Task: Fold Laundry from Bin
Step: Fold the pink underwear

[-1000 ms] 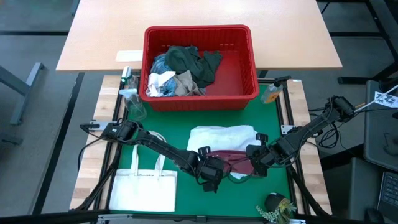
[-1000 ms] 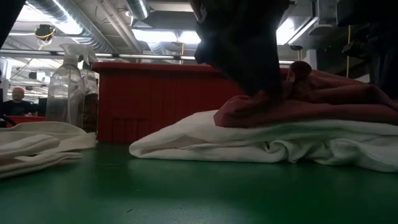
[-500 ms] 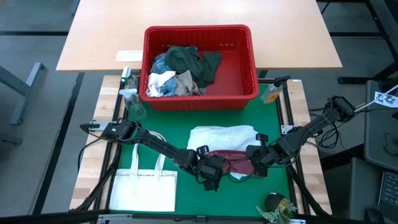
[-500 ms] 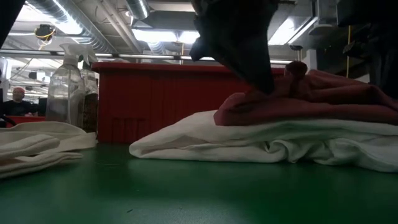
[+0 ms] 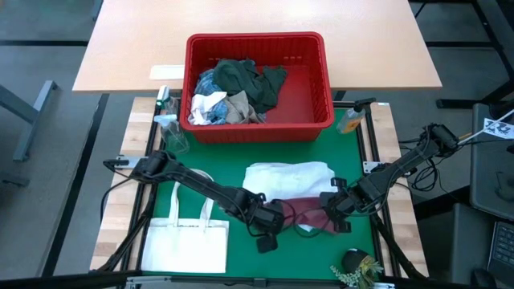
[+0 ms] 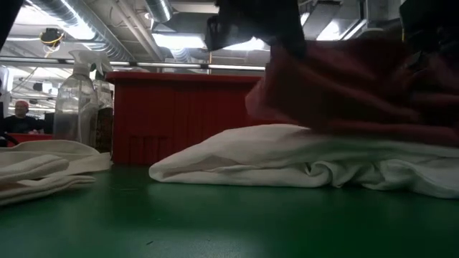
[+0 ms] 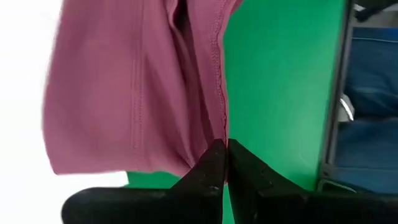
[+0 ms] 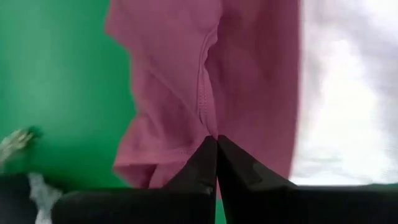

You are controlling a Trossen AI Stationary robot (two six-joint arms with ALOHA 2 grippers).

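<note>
On the green mat in front of the red bin, a maroon garment was held between both grippers, partly over a white garment that lay spread on the mat. The left gripper was seen clamped on one edge of the maroon cloth, its dark fingers pressed together over a stitched hem. The right gripper was pinched shut on the opposite edge, its fingers meeting on a seam of the same cloth. From table height, the maroon garment was shown lifted clear of most of the white garment, blurred, with only its lower part near the white folds.

Inside the slotted red plastic bin, a heap of laundry was gathered toward the side nearer the left arm: a dark green piece on top, a blue-toned piece beside it, a white piece and a beige piece toward the near wall. The bin's other half was bare red floor.

A flat white tote bag with handles lay on the mat near the left arm. A clear spray bottle stood just beside the bin's near corner, and a small orange-filled bottle stood near the opposite corner.
</note>
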